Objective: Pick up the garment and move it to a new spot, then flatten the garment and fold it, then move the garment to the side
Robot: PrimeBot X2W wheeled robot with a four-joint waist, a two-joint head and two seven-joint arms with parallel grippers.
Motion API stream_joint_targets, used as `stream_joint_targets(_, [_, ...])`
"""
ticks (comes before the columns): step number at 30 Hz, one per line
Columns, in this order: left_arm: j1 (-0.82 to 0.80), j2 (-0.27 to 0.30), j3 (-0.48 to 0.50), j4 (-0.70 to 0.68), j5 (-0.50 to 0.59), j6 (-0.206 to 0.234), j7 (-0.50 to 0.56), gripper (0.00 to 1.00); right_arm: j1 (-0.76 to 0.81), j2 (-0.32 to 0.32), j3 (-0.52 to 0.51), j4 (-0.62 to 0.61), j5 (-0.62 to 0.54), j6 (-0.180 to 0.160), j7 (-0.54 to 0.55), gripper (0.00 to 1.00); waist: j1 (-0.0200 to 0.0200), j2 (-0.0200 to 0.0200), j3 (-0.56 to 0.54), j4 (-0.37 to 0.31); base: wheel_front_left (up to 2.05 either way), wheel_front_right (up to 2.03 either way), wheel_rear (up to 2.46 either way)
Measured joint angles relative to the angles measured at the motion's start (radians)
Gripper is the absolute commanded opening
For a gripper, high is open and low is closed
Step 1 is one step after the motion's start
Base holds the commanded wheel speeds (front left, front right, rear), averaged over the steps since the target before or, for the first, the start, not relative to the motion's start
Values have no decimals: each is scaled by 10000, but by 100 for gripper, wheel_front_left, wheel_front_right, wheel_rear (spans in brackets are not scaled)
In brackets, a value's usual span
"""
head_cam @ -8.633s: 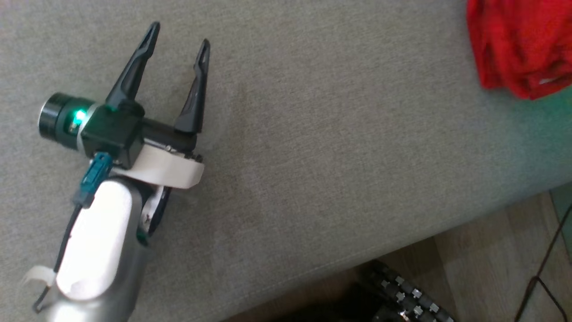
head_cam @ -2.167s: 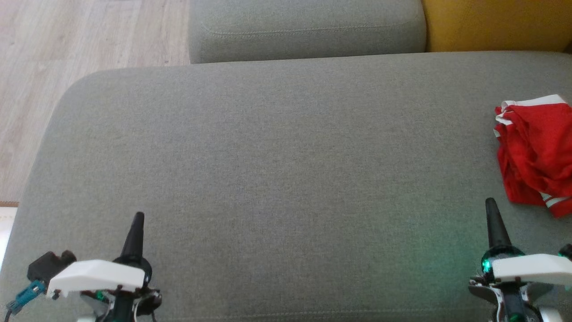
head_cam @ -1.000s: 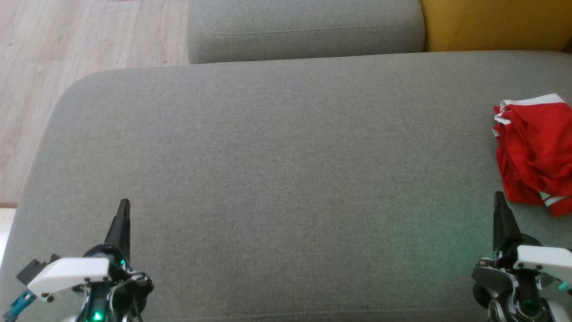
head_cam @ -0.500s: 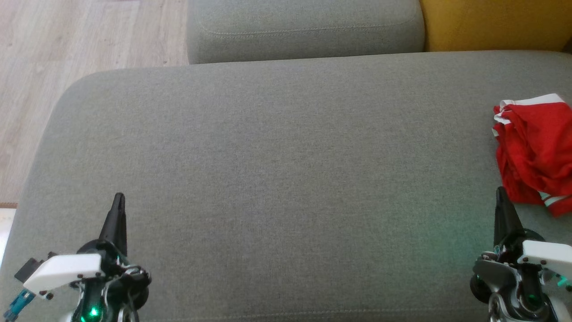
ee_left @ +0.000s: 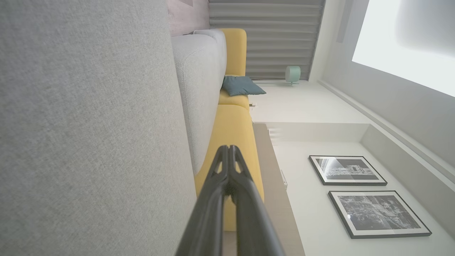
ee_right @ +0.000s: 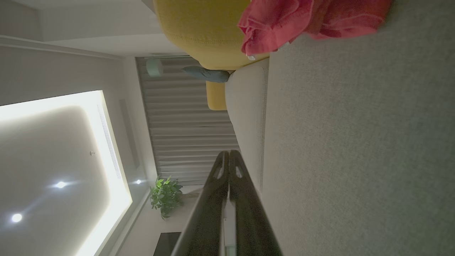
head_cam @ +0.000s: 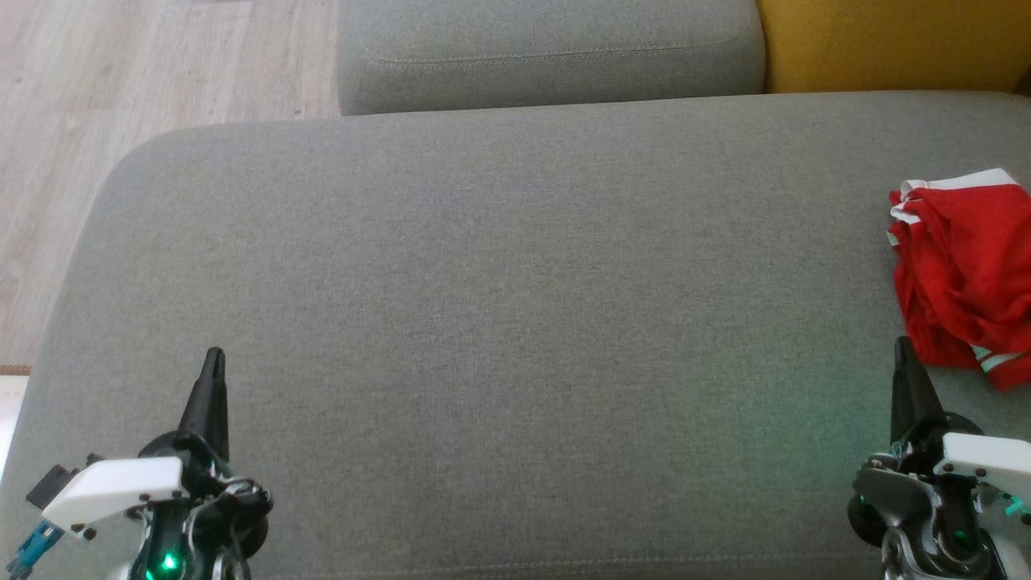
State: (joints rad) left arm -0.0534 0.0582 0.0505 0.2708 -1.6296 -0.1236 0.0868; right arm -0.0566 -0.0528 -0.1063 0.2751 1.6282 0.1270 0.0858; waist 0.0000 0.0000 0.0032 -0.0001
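**A:** Garment [head_cam: 962, 274] first: where did it lie when you looked?

**B:** Out on the right of the grey seat cushion [head_cam: 515, 282]. It was a red bunch with white trim, and its right side ran past the edge of the head view. The yellow cushion [head_cam: 886, 40] stood further back, beyond it.

**A:** And the pincers?

**B:** Both were pressed shut, finger against finger, with nothing between them. The right gripper [head_cam: 904, 348] sat at the near right, its tips pointing away from the robot. The left gripper [head_cam: 213, 356] sat at the near left, well apart from the cloth, with the whole width of the seat between them.

**A:** So which arm was closer?

**B:** The right, plainly. The cloth's near hem lay just beyond its tips and a little to their right. It was near but not touching, as far as I could tell.

**A:** Which way did the cloth run?

**B:** The part I could see was longer from near to far than from left to right. The layers were loosely stacked, with white bands at the far end and at the near right corner.

**A:** Was the job ahead of it or behind it?

**B:** I couldn't say. A bundle off at the side with both arms drawn in near would suit a heap due to be fetched. It would equally suit a folded piece already set aside. Any reach for it, I judged, would fall to the right arm, going forward and slightly right.
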Motion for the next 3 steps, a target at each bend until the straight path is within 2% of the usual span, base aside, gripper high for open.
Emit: stream_joint_targets(3, [0,-2,8,0,0,2,63,0,0,0,-10,0,0,0,33,0,0,0,0,0,0,0,0])
